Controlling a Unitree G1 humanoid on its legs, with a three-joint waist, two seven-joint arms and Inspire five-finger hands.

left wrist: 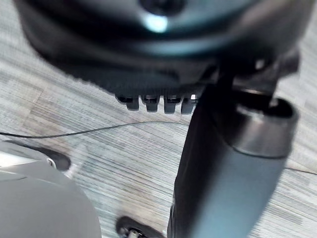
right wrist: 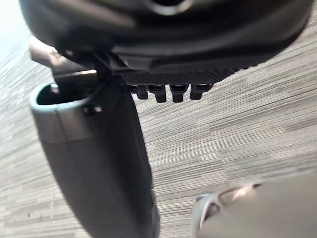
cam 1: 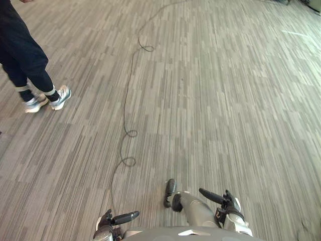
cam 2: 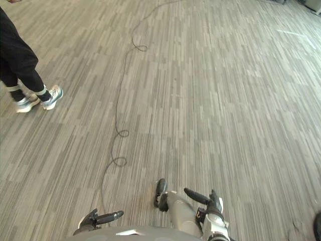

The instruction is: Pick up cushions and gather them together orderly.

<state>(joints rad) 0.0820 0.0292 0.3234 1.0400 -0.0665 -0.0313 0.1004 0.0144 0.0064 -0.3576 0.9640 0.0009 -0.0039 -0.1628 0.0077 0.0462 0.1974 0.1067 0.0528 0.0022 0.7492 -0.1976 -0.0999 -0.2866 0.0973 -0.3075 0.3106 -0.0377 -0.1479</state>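
My left hand (cam 1: 108, 223) hangs low at my left side, its fingers (left wrist: 158, 103) relaxed and its thumb (left wrist: 223, 173) standing out, holding nothing. My right hand (cam 1: 228, 203) hangs low at my right side in the same way, fingers (right wrist: 168, 91) loose and thumb (right wrist: 99, 163) sticking out, with nothing in it. Beneath both hands lies grey striped carpet (cam 1: 210, 100).
A person in dark trousers and light sneakers (cam 1: 50, 98) stands on the carpet at the far left. A small dark thing (cam 2: 318, 227) sits at the lower right edge of the right eye view; I cannot tell what it is. The carpet stretches away ahead and to the right.
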